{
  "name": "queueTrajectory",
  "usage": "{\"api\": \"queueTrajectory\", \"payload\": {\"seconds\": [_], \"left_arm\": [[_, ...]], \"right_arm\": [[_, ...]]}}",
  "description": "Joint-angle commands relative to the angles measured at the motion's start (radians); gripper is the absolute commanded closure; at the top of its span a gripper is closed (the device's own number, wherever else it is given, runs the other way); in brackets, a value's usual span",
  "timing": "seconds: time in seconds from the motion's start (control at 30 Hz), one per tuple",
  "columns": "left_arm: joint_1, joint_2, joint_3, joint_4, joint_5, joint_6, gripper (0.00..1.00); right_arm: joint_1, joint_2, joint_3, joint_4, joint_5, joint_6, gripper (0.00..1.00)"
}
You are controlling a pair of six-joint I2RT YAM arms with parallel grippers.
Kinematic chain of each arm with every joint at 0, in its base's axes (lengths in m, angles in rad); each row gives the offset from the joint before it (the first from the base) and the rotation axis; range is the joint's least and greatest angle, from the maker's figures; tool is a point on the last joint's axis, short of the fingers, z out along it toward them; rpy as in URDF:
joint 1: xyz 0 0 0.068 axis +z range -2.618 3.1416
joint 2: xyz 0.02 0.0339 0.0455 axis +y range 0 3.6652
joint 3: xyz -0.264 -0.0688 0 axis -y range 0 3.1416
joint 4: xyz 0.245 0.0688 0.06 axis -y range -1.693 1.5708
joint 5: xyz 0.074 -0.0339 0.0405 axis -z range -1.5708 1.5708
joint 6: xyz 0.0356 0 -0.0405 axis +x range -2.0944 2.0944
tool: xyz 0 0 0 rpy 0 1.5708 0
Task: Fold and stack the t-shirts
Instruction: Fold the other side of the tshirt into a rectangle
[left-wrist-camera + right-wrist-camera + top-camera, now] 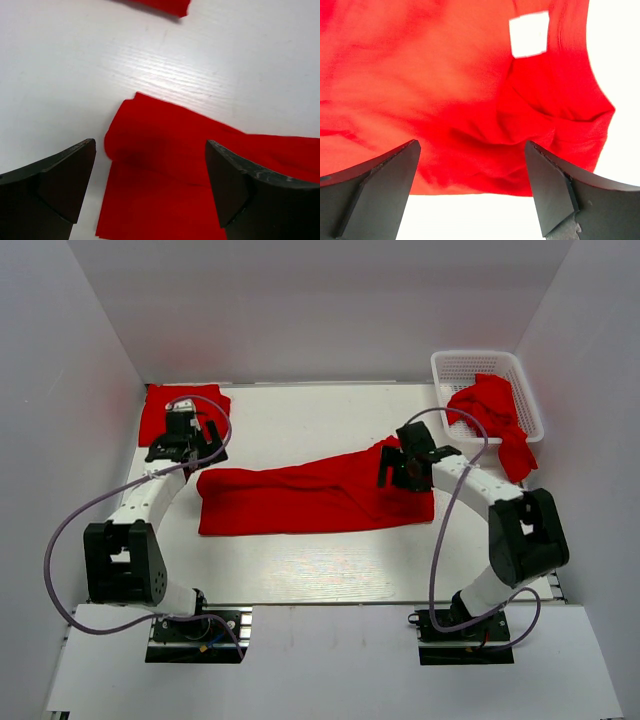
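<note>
Overhead, one t-shirt (310, 502) lies stretched in a long band across the white counter (300, 570). A folded t-shirt (165, 412) sits in the far left corner, and more red cloth (495, 415) spills over the basket (470, 365) at the far right — none of which the wrist views take in whole. Only the right wrist view shows the white neck label (529, 34). Both pairs of jaws stand wide and hold nothing: the left jaws hang over the band's folded left end (165, 170) and the right jaws over its crumpled right end (470, 100) — the cloth shows in each gap, unpinched.
</note>
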Motion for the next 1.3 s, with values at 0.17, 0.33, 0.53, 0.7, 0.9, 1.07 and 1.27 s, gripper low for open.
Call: {"api": "queueTrajectory", "payload": {"seconds": [0.17, 0.33, 0.53, 0.7, 0.9, 1.07, 1.27], "left_arm": [[-0.011, 0.235, 0.174, -0.012, 0.324, -0.001, 0.00], [-0.034, 0.390, 0.175, 0.002, 0.373, -0.002, 0.00], [-0.101, 0.362, -0.010, 0.044, 0.392, -0.050, 0.00], [-0.153, 0.340, -0.218, 0.059, 0.401, -0.156, 0.00], [-0.270, 0.107, -0.407, -0.029, 0.389, -0.311, 0.00], [-0.383, -0.083, -0.417, -0.173, 0.404, -0.438, 0.00], [-0.523, -0.076, -0.299, -0.369, 0.456, -0.518, 0.00]], "right_arm": [[0.003, -0.078, 0.056, 0.010, -0.030, -0.074, 0.10], [-0.003, 0.034, 0.084, 0.013, -0.043, 0.053, 0.10], [-0.015, 0.197, 0.183, -0.020, -0.049, 0.101, 0.10], [-0.040, 0.364, 0.349, -0.072, -0.050, 0.097, 0.10], [-0.071, 0.617, 0.649, -0.153, -0.117, 0.008, 0.10], [-0.074, 0.787, 0.910, -0.187, -0.234, -0.040, 0.10], [-0.078, 0.872, 1.023, -0.002, -0.410, -0.047, 0.10]]}}
